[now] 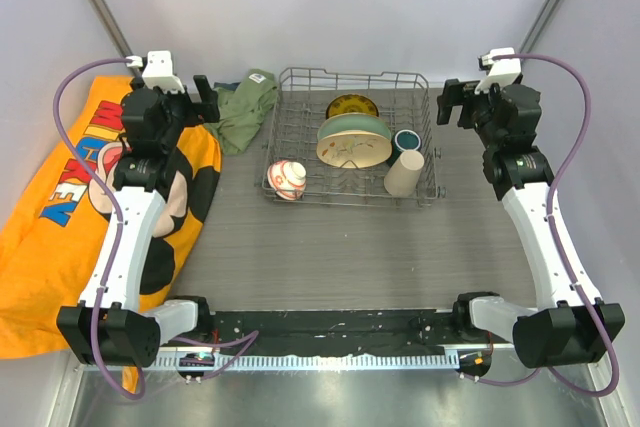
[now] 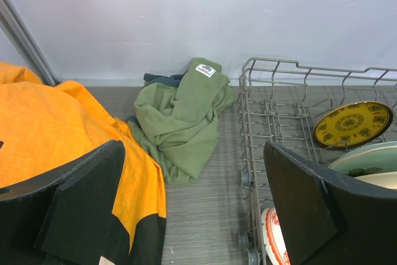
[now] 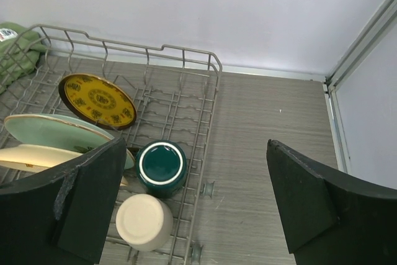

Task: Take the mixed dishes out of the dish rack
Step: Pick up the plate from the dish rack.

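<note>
The left end effector (image 1: 205,97) and the right end effector (image 1: 447,105) are both wide open and hold nothing, on either side of the rectangular grey metal wire dish rack (image 1: 300,127).

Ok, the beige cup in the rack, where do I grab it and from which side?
Grip the beige cup across its round side wall, coming straight down with the open right gripper. Its flat closed end seems to face up, so there is no rim to pinch, and it has no handle. Keep clear of the side where the dark teal mug crowds it.
</note>
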